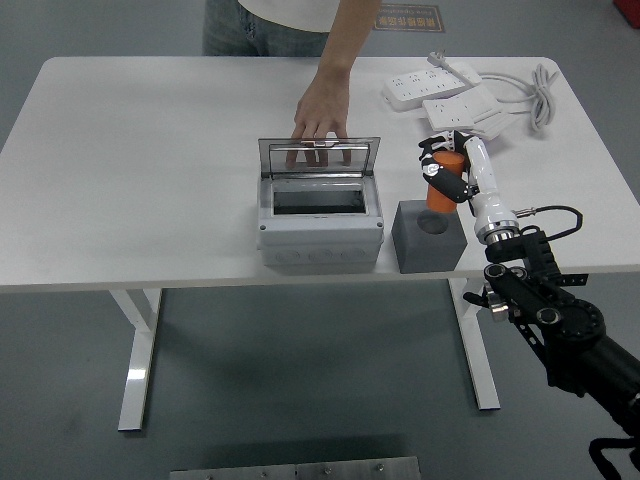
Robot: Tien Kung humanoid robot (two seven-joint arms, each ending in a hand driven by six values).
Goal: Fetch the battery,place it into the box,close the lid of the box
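Observation:
My right hand (441,170) is shut on the orange battery (442,184), held upright just above the grey holder block (429,237), whose round socket now shows bare. The grey box (320,220) sits left of the block, near the table's front edge, with its clear lid (319,157) standing open and a dark opening on top. A person's hand (322,115) reaches from the far side and holds its fingers behind the clear lid. My left arm is out of view.
White power strips (433,82) with a coiled cable (540,92) lie at the back right, beside a purple object (464,138) just behind my right hand. The table's front edge (200,282) runs close before the box and block.

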